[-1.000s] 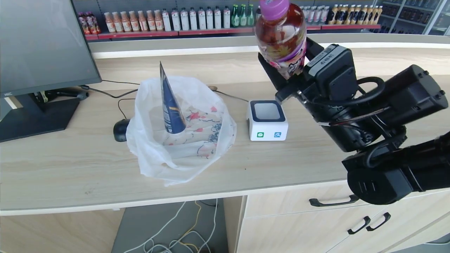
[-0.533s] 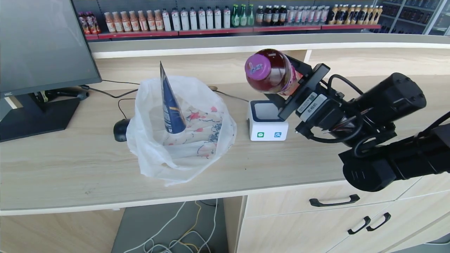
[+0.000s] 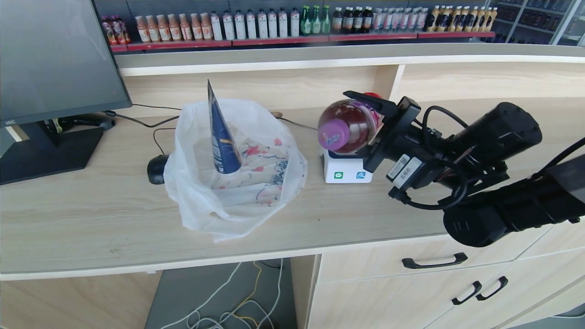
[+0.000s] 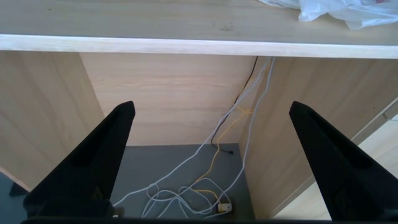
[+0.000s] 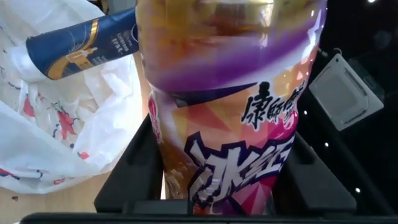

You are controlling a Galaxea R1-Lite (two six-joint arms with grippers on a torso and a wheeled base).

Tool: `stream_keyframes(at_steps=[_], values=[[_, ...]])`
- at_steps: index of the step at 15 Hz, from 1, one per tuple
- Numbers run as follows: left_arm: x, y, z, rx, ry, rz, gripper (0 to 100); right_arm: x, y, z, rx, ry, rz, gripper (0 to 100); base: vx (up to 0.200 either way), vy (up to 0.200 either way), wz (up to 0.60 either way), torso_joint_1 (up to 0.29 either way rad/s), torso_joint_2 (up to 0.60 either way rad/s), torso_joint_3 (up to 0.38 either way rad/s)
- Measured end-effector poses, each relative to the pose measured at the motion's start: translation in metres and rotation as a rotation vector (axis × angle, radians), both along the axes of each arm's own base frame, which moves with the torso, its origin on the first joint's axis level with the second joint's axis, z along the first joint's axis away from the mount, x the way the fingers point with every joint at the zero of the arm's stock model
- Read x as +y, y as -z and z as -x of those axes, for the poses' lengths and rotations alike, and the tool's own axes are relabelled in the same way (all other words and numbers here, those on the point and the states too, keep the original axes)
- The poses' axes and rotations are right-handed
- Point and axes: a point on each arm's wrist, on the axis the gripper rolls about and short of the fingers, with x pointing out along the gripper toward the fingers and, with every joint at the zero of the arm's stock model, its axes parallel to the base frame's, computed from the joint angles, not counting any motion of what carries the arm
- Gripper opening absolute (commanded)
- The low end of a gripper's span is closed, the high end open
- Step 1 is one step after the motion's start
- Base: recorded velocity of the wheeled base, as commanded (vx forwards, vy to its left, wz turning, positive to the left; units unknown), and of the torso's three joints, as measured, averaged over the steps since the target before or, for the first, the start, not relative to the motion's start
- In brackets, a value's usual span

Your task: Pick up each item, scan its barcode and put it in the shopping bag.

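Bottle (image 3: 349,125) hangs tilted just above the scanner (image 3: 346,172), clamped in the right gripper (image 3: 365,125). The shopping bag (image 3: 235,169) sits beside the scanner. The left gripper (image 4: 211,109) has its fingers spread apart.

Pale wood-grain table (image 3: 91,219) runs right across the middle of the head view, a raised wooden back ledge (image 3: 256,87) standing behind it. Upper left, a dark monitor (image 3: 55,55) on a black stand, and a black mouse (image 3: 156,169) sits left of centre. Along the top edge, red-lipped store shelves (image 3: 274,42) packed with bottles. Lower right, drawers (image 3: 365,267) with black handles (image 3: 434,262). Bottom centre, loose cables (image 3: 247,317) trail over grey floor (image 3: 183,292).
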Motion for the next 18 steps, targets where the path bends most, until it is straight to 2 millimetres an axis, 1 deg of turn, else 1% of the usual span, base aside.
stream_keyframes(at_steps=[5, 10, 16, 18], values=[[0.0, 0.0, 0.0, 0.0, 0.0, 0.0, 100, 0.006, 0.022, -0.009, -0.014, -0.045, 0.073, 0, 0.0, 0.0, 0.0, 0.0, 0.0, 0.0], [0.0, 0.0, 0.0, 0.0, 0.0, 0.0, 100, 0.01, 0.041, -0.019, 0.01, -0.045, 0.102, 0, 0.0, 0.0, 0.0, 0.0, 0.0, 0.0], [0.0, 0.0, 0.0, 0.0, 0.0, 0.0, 100, 0.01, 0.043, -0.026, 0.001, -0.038, 0.098, 0, 0.0, 0.0, 0.0, 0.0, 0.0, 0.0], [0.0, 0.0, 0.0, 0.0, 0.0, 0.0, 100, 0.009, 0.039, -0.029, -0.009, -0.028, 0.087, 0, 0.0, 0.0, 0.0, 0.0, 0.0, 0.0]])
